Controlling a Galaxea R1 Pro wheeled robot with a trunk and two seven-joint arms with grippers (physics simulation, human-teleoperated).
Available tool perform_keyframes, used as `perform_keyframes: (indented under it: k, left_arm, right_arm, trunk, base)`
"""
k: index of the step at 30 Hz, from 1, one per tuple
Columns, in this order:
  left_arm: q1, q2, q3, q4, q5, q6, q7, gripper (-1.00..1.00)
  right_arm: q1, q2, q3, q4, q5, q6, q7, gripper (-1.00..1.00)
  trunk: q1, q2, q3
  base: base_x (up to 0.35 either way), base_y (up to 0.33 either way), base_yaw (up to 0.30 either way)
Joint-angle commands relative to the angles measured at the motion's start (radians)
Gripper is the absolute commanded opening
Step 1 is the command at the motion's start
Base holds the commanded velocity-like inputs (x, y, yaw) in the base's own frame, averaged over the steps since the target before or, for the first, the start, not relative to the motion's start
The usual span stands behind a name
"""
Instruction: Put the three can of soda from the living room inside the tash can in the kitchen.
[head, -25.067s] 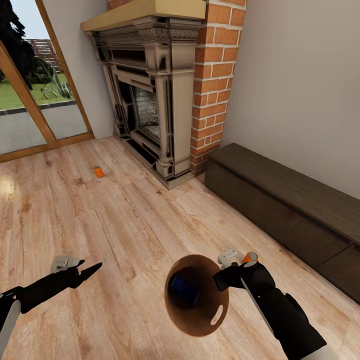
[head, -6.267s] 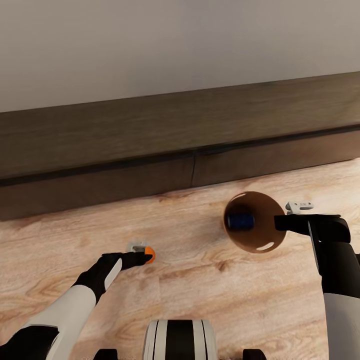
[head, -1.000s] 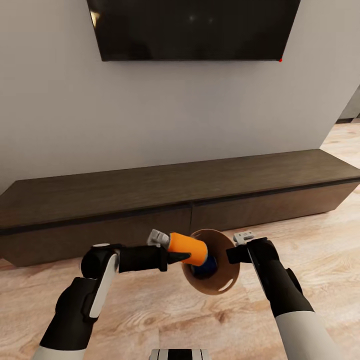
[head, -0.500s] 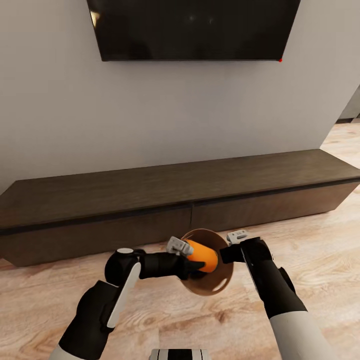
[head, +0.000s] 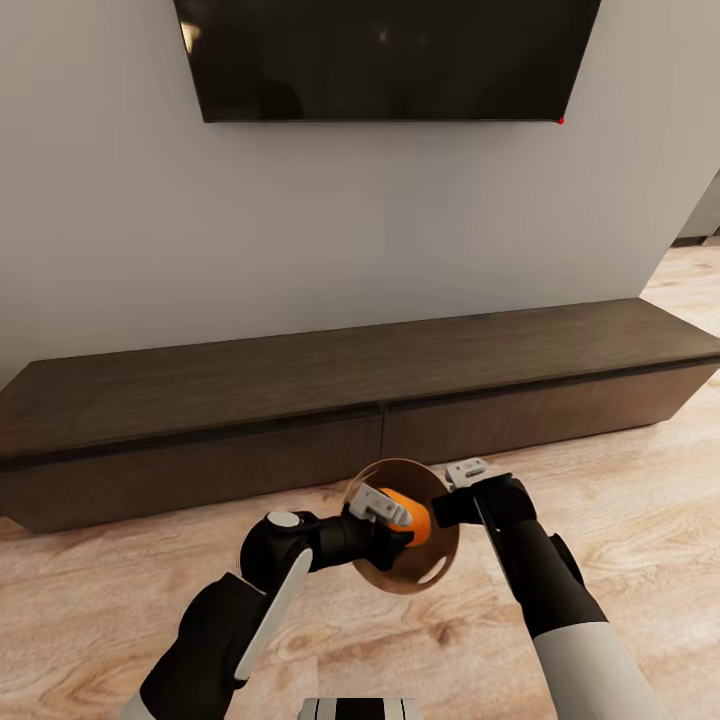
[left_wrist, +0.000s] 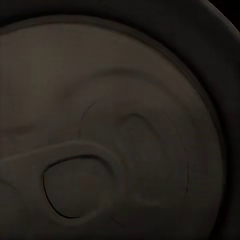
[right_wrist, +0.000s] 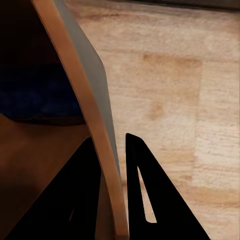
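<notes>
1. The trash can (head: 440, 560) hangs off the floor, held only by the right pincer (right_wrist: 114, 165), whose two fingers are closed on the thin rim wall, one inside and one outside. That is a narrow bite on a big bin. If the bin is jolted it could pivot or slip from the pincer and spill what it holds.

2. The left pincer (head: 395, 520) is closed on the orange soda can (head: 412, 515), held just inside the bin's mouth, straight across from the right pincer. Its wrist camera looks at the can's dark metal top (left_wrist: 110, 145) from very close. I judge the release is next. If the fingers open too near the rim on the left pincer's side, the can could clip the edge and drop to the wood floor (head: 600, 480).

3. The blue soda can (right_wrist: 35, 92) lies deep in the bin, beyond the right pincer's inner finger. The falling orange can will likely strike it, and the knock adds load to the rim grip.

4. The low dark surface (head: 300, 400) stands behind both pincers, so a dropped can could roll up against its base.
</notes>
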Motion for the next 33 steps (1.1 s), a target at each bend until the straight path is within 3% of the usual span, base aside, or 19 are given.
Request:
perform_keyframes:
  k: [1,9,24,25,33]
  left_arm:
    - [0.0,0.0,-0.007,0.006,0.002,0.0,0.02,-1.0]
    - [0.0,-0.004,-0.021,0.057,0.001,-0.033,0.081,-1.0]
    - [-0.001,-0.007,-0.024,0.139,-0.002,-0.085,0.117,-1.0]
    - [-0.001,-0.007,-0.024,0.14,-0.002,-0.085,0.117,1.0]
    - [-0.001,-0.008,-0.024,0.151,-0.002,-0.098,0.119,1.0]
  right_arm:
    - [0.0,0.001,0.0,0.0,-0.016,0.002,0.003,-1.0]
    - [0.0,0.007,0.002,-0.002,-0.016,0.002,0.003,-1.0]
    - [0.0,0.02,0.03,-0.003,-0.014,0.002,0.003,-1.0]
    - [0.0,0.021,0.03,-0.003,-0.014,0.002,0.003,-1.0]
    - [0.0,0.021,0.029,-0.004,-0.014,0.002,0.003,-1.0]
  trunk:
    - [0.0,0.0,0.0]
    - [0.0,0.0,0.0]
    - [0.0,0.0,0.0]
    - [0.0,0.0,0.0]
    - [0.0,0.0,0.0]
  base:
    - [0.0,0.0,0.0]
    - [0.0,0.0,0.0]
    - [0.0,0.0,0.0]
    - [0.0,0.0,0.0]
    - [0.0,0.0,0.0]
